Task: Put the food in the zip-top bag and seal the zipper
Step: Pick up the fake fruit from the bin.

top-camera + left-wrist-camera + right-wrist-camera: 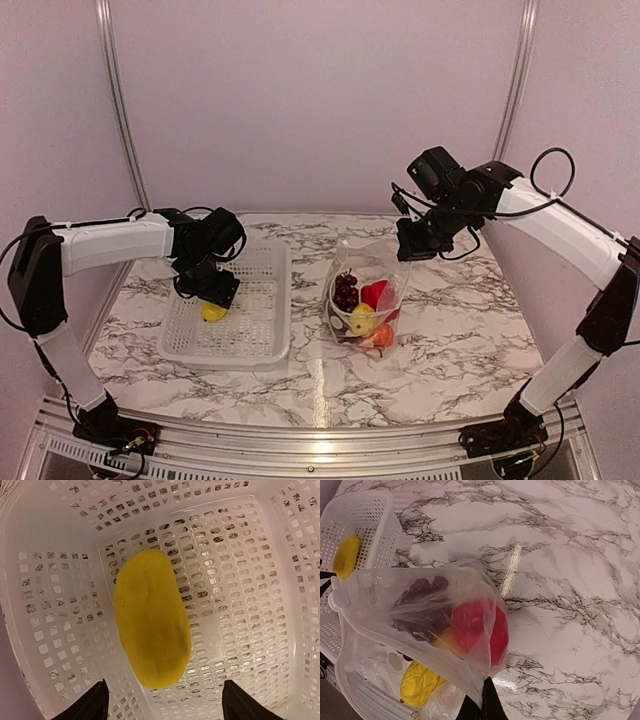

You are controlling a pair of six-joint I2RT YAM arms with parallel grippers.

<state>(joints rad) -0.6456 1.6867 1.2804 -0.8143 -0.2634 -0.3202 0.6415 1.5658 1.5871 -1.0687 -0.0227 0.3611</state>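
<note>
A yellow food piece (152,620) lies lengthwise in the white perforated basket (272,300). My left gripper (165,707) hangs just above its near end, open, with a gap on both sides; from above, the left gripper (212,290) covers part of this yellow piece (213,312). The zip-top bag (365,300) stands on the table holding dark grapes (346,290), a red pepper (374,293), a yellow piece (362,320) and an orange fruit (382,337). My right gripper (482,707) is shut on the bag's mouth edge, holding it up. A paler band (440,668) along that edge looks like the zipper.
The basket sits left of centre on the marble table (450,330), about a hand's width from the bag. In the right wrist view the basket (365,520) with its yellow piece (346,555) shows at the top left. Pale walls stand behind the table.
</note>
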